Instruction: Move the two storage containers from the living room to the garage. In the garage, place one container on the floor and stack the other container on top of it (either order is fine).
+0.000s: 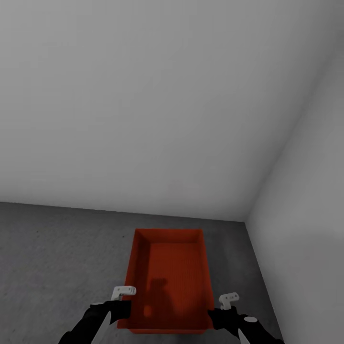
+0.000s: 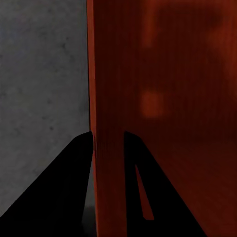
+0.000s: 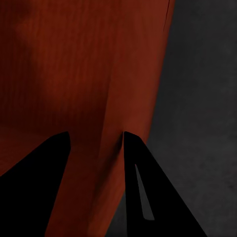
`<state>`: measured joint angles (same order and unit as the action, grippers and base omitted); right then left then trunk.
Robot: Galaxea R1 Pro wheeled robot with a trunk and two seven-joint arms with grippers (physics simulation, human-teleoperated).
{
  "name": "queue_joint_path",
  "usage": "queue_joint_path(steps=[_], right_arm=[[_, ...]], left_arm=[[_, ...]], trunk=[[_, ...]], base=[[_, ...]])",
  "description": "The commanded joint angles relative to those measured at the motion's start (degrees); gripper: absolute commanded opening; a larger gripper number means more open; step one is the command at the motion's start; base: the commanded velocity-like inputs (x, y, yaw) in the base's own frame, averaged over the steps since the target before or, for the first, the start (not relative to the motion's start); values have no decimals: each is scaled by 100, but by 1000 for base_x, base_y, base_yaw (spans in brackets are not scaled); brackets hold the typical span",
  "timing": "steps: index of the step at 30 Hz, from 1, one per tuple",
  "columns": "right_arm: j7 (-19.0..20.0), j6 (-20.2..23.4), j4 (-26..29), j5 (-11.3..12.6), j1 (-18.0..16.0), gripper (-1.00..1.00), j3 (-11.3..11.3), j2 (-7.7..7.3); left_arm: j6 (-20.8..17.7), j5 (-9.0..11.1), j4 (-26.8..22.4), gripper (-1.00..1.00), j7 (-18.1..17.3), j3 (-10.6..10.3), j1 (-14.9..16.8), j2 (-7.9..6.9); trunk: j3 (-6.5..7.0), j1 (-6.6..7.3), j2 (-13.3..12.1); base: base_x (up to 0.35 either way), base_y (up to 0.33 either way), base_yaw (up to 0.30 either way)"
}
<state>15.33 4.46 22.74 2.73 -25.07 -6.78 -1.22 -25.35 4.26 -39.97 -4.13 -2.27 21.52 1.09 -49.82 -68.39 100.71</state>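
Already in the garage, one storage container (image 1: 168, 282) rests on the concrete floor (image 1: 57, 248), the left claw (image 2: 107, 140) and right claw (image 3: 96, 140) open at its side walls. Stacking its twin on it seemingly remains.

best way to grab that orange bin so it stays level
By its two long side walls, near the end closest to the robot, one gripper per wall from above. The container is open-topped with thin walls, so fingers straddle a wall: the left gripper does this, the right gripper on the opposite wall.
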Motion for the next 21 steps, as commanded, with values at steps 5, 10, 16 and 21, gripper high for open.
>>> queue_joint_path(steps=[5, 10, 16, 21], right_arm=[[41, 46, -5, 26, 2, -100, -58, 87], [42, 46, -5, 28, 2, -100, -52, 87], [72, 46, -6, 28, 2, 100, -51, 82], [91, 42, -6, 31, 2, 100, -51, 78]], left_arm=[[-23, 93, -19, -100, -13, -28, 1, 429], [-23, 95, -18, -100, -17, -28, 1, 426], [-23, 101, -13, 100, -42, -33, 1, 428], [-15, 101, -11, 100, -51, -37, 1, 433]], trunk=[[-5, 0, 2], [-5, 0, 2], [-5, 0, 2], [-5, 0, 2]], base=[[0, 0, 0], [0, 0, 0], [0, 0, 0], [0, 0, 0]])
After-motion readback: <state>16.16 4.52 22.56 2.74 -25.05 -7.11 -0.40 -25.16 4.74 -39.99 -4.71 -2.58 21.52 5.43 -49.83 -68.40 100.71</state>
